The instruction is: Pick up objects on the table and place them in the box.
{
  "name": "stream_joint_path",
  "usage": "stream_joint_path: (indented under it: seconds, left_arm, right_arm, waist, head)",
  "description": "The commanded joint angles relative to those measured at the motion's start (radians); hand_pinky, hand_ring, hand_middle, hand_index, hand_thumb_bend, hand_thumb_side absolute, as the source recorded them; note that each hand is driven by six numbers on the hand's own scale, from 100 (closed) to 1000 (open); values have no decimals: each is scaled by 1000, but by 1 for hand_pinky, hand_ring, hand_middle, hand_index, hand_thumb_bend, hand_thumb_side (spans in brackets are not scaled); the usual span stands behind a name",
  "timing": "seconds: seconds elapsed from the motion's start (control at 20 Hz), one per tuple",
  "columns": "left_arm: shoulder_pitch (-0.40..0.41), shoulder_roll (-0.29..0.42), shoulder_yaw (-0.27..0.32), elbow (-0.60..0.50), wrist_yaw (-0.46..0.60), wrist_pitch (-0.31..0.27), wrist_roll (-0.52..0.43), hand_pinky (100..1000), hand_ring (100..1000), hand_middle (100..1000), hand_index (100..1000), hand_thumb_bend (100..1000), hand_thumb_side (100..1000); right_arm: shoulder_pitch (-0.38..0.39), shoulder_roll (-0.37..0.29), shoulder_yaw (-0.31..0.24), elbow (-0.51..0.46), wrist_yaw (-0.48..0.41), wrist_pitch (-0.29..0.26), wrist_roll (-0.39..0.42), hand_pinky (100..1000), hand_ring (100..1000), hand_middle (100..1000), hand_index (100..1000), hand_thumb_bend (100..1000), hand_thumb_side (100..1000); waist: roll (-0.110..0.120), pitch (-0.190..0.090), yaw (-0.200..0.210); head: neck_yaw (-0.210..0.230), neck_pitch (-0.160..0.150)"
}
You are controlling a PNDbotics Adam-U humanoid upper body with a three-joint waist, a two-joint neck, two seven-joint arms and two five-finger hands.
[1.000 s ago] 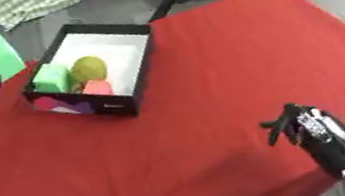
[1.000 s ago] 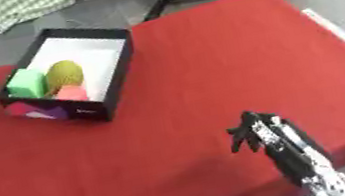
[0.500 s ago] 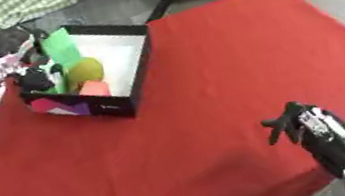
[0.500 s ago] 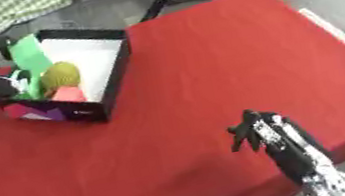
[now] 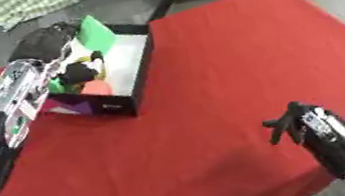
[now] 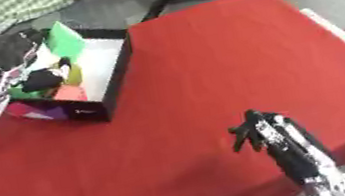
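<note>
The left hand [image 5: 51, 42] is reaching over the box [image 5: 139, 78], which is standing on the left part of the red bench [image 5: 231, 59]. Its fingers [image 5: 82, 71] are curled around a green block [image 5: 96, 32], so that the block is standing upright above the far corner of the box. Inside the box a yellow-green round thing [image 6: 74, 74] and a pink block [image 6: 70, 93] are lying, partly hidden under the hand. The front wall of the box is showing a purple and white pattern.

The right hand [image 5: 291, 119] is resting low near the right lower corner, above the red bench and well apart from the box. Its fingers are straight and relaxed, holding nothing.
</note>
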Motion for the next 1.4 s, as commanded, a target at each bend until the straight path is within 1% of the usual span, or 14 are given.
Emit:
stream_joint_path:
  seconds: [0.05, 0.3, 0.45, 0.6, 0.65, 0.7, 0.75, 0.8, 0.85, 0.95, 1.1, 1.15, 1.25, 1.4]
  left_arm:
    - [-17, 9, 6, 4, -59, -11, 7, 839, 844, 923, 1000, 325, 1000]
    - [-10, 20, 5, 4, -157, -54, -9, 849, 879, 964, 1000, 521, 1000]
    - [-5, 25, 11, 1, -196, -87, -26, 850, 879, 964, 1000, 586, 1000]
    - [0, 36, 21, -15, -187, -96, -25, 844, 866, 952, 1000, 554, 1000]
    - [3, 43, 25, -30, -171, -93, -20, 838, 850, 937, 1000, 486, 1000]
    - [7, 52, 28, -52, -146, -87, -14, 837, 846, 933, 1000, 464, 1000]
    - [14, 64, 32, -83, -114, -76, -6, 831, 821, 911, 1000, 386, 1000]
    - [23, 78, 37, -122, -72, -61, 2, 827, 805, 892, 997, 255, 976]
    - [40, 97, 46, -180, 0, -40, 10, 824, 785, 870, 988, 124, 896]
    - [83, 150, 62, -325, 167, 9, 28, 819, 751, 828, 969, 100, 809]
    - [189, 244, 115, -627, 412, 80, 84, 816, 713, 786, 952, 100, 746]
    - [231, 266, 141, -712, 491, 92, 111, 821, 706, 775, 946, 100, 749]
    - [311, 279, 187, -775, 669, 46, 200, 820, 688, 751, 932, 100, 767]
    - [445, 261, 248, -793, 901, -106, 352, 813, 670, 730, 919, 100, 765]
  right_arm:
    - [-4, -4, 0, -10, -3, 0, 1, 832, 446, 207, 470, 100, 760]
    - [-4, -5, 0, -10, -3, -1, 1, 833, 446, 207, 470, 100, 754]
    - [-2, -5, -1, -10, -3, 0, 1, 832, 446, 207, 470, 100, 758]
    - [-3, -4, -1, -10, -2, 0, 0, 832, 446, 207, 470, 100, 757]
    - [-3, -4, -2, -10, -2, 0, -1, 832, 446, 207, 470, 100, 751]
    - [-4, -5, -3, -10, -2, -1, -2, 832, 446, 207, 470, 100, 762]
    - [-4, -5, -5, -10, -1, -1, -3, 832, 446, 207, 470, 100, 750]
    - [-4, -5, -6, -10, -1, -1, -4, 832, 446, 207, 470, 100, 750]
    - [-4, -5, -8, -10, -1, -1, -5, 832, 446, 207, 470, 100, 751]
    - [-5, -5, -11, -9, 1, -1, -9, 832, 446, 207, 470, 100, 752]
    - [-5, -5, -14, -10, 3, -1, -13, 832, 446, 207, 470, 100, 752]
    - [-5, -5, -15, -10, 4, -1, -13, 832, 446, 207, 470, 100, 751]
    - [-4, -5, -16, -10, 6, -2, -15, 832, 446, 207, 470, 100, 749]
    - [-2, -4, -21, -11, 9, -4, -19, 832, 446, 207, 470, 100, 740]
  waist:
    - [-9, -5, 0]
    - [-9, -6, 0]
    - [-9, -7, 2]
    - [-7, -7, 2]
    - [-7, -7, 2]
    - [-6, -7, 3]
    - [-6, -7, 5]
    - [-5, -8, 7]
    - [-3, -8, 9]
    - [0, -8, 11]
    - [4, -7, 16]
    - [5, -7, 18]
    - [5, -7, 25]
    - [5, -8, 39]
  head:
    - [-2, -2]
    - [-3, -2]
    - [-5, -2]
    - [-4, -2]
    - [-6, -2]
    - [-9, -2]
    - [-12, -2]
    - [-12, -2]
    - [-11, -2]
    - [-11, -2]
    - [-14, -2]
    - [-12, -2]
    - [-5, -2]
    - [6, -2]
